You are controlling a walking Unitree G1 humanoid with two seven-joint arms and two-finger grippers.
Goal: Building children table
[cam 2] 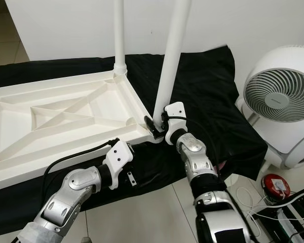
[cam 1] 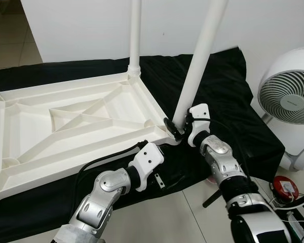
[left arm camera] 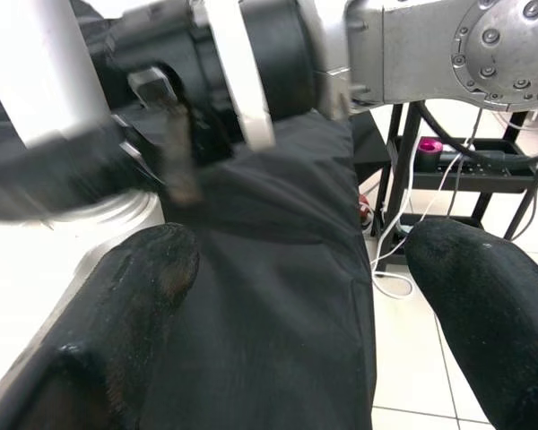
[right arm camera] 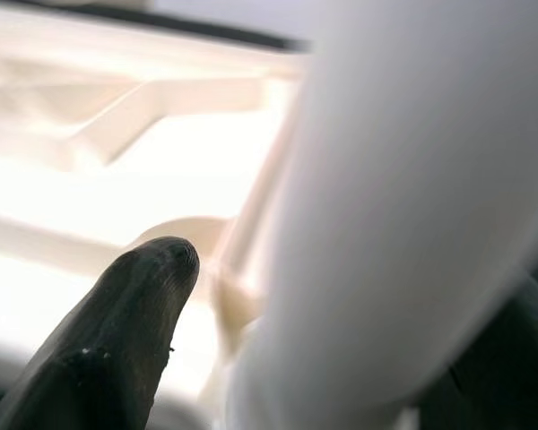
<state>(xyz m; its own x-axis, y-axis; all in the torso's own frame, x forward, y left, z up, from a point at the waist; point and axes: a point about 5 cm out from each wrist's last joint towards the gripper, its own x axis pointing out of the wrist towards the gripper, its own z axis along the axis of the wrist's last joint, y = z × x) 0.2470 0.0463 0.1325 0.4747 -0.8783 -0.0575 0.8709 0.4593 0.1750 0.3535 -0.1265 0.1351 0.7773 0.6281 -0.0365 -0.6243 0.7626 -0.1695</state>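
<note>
Our right gripper (cam 1: 178, 129) is open around the long white plastic table leg (cam 1: 198, 61), which stands nearly upright, leaning right, foot at the upturned white ribbed tabletop (cam 1: 66, 126)'s corner. Our left gripper (left arm camera: 296, 296) hangs spread open over the black cloth (cam 1: 218, 86).

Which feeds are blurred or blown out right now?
Right wrist view: table leg a soft out-of-focus mass, tabletop underside overexposed. Left wrist view: right claw smeared, black cloth sharp. Both eye views: evenly lit and crisp.
</note>
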